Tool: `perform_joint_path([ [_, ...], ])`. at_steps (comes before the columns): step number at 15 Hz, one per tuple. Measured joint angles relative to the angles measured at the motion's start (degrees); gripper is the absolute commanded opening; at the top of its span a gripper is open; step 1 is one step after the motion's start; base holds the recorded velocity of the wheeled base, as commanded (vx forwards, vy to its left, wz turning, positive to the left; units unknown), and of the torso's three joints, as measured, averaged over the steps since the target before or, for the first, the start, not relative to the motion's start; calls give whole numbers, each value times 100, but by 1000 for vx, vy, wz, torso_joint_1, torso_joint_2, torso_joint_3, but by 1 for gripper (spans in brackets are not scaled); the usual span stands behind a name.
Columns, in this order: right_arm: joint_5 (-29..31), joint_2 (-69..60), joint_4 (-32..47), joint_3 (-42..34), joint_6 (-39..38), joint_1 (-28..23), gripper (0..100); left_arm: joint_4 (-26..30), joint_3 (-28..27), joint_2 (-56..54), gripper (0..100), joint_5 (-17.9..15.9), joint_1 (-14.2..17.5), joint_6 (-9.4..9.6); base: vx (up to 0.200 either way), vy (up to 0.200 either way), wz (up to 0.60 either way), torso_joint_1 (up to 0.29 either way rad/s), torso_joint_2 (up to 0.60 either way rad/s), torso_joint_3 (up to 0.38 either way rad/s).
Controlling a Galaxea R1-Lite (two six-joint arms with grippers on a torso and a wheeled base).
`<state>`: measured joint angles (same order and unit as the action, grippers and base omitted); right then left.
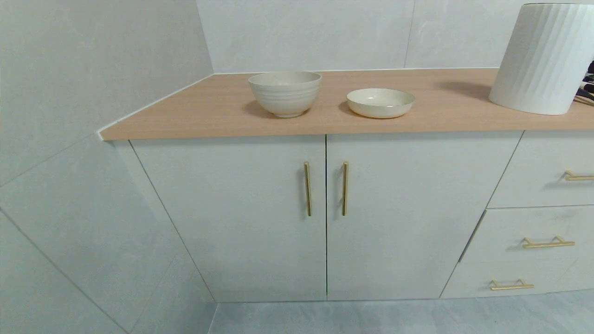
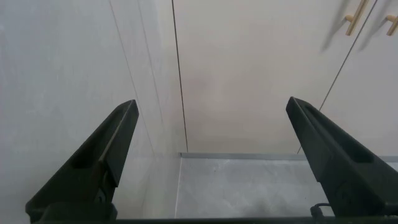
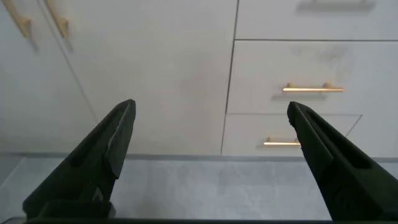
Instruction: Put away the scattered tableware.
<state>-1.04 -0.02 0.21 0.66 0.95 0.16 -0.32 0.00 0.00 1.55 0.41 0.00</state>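
On the wooden countertop [image 1: 195, 113] stand a deep ribbed cream bowl [image 1: 285, 93] and, to its right, a shallow cream dish [image 1: 380, 102], a little apart from each other. Below them are two shut white cabinet doors with gold handles [image 1: 307, 188] [image 1: 345, 188]. My left gripper [image 2: 211, 109] is open with nothing between its fingers, low down before the left door and the floor. My right gripper [image 3: 211, 109] is open too, facing the cabinet's lower part beside the drawers [image 3: 292, 74].
A tall white ribbed container [image 1: 543, 58] stands at the countertop's right end. Three drawers with gold handles [image 1: 547, 243] lie right of the doors. A tiled wall [image 1: 69, 162] closes off the left side. Grey floor [image 1: 394, 317] runs in front of the cabinet.
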Motion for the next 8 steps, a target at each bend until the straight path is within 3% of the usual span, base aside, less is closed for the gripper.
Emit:
perform_joint_path([
  [4,-1136,377,107,975,-396,66,100,-1,0,0,100,1,0,0,0,0,0,0,0,0],
  [8,-2304,2420,45,1557,-373,315,100,-1,0,0,100,0,0,0,0,0,0,0,0,0],
])
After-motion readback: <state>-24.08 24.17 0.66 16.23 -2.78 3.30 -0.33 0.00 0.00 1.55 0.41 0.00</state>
